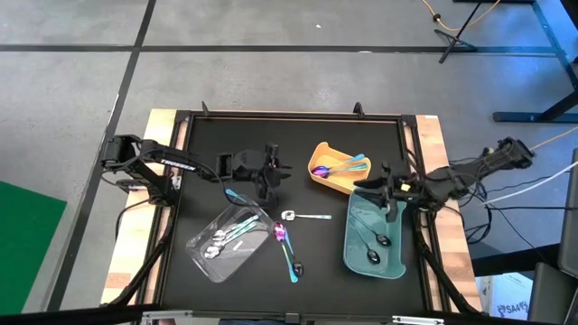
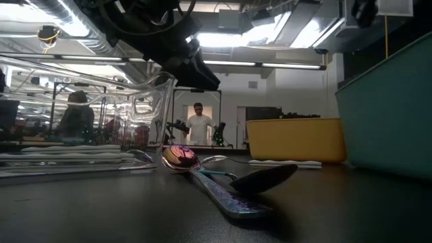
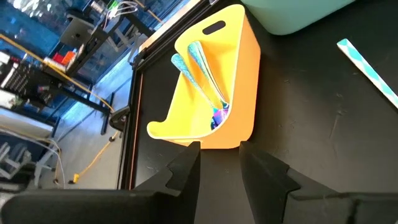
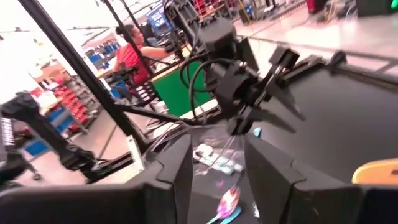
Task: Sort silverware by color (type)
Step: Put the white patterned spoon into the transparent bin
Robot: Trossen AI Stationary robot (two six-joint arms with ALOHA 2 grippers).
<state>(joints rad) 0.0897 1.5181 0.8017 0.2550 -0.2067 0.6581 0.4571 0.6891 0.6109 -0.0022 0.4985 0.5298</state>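
Black matting covers the table (image 1: 298, 144), and the yellow tray (image 1: 327, 171) serves as landmark. Iridescent utensils (image 1: 339, 166) lie inside it. Beside the yellow tray, toward the table's right edge, the teal tray (image 1: 372, 239) holds dark spoons (image 1: 377, 248). Well to its left, the clear tray (image 1: 226, 242) holds silver spoons (image 1: 217, 246). Between them three loose utensils (image 1: 287, 239) lie on the mat. The left gripper (image 1: 268, 171) hovers just left of the yellow tray, fingers (image 3: 186, 171) narrowly parted, empty. The right gripper (image 1: 386, 190) hangs beside the yellow tray over the teal tray's near end, parted, empty.
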